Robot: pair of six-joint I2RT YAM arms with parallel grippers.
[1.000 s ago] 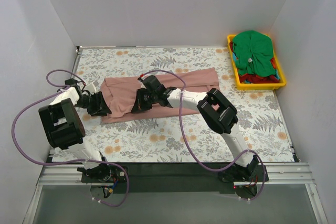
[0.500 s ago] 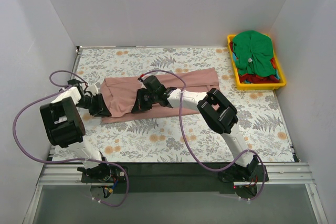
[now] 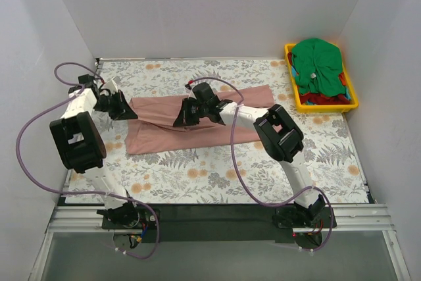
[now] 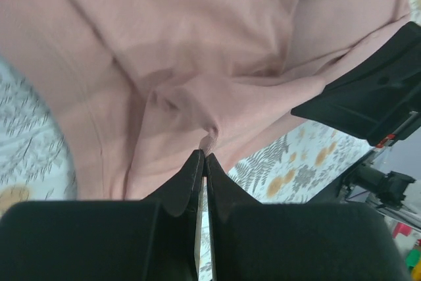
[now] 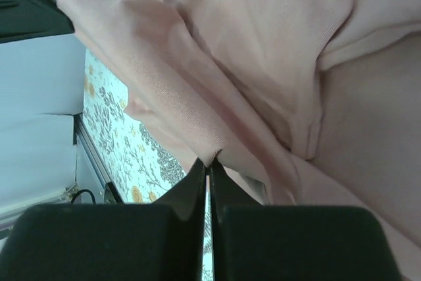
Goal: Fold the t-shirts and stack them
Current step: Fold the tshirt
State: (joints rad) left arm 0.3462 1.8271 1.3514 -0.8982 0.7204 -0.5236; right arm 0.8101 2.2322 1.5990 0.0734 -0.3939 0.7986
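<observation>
— Where's the pink t-shirt (image 3: 204, 128)?
— It's lying on the floral cover (image 3: 263, 169); the left gripper (image 4: 204, 156) is pinching its left edge, the right gripper (image 5: 209, 161) its middle fold, both clamped tight.
— Nearby?
— A green t-shirt (image 3: 317, 62) is sitting in the yellow bin (image 3: 325, 106), well apart.

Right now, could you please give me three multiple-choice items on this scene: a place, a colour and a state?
1. Where does the yellow plastic bin stand? A. near left corner B. far right corner C. centre
2. What colour is the topmost cloth shirt in that bin? A. green B. white C. black
3. The left hand is: A. wide open B. shut on the dusty pink cloth t-shirt C. inside the bin
Answers: B, it sits far right in the top view; A, bright green over red cloth; B, it pinches a pink fold.
</observation>
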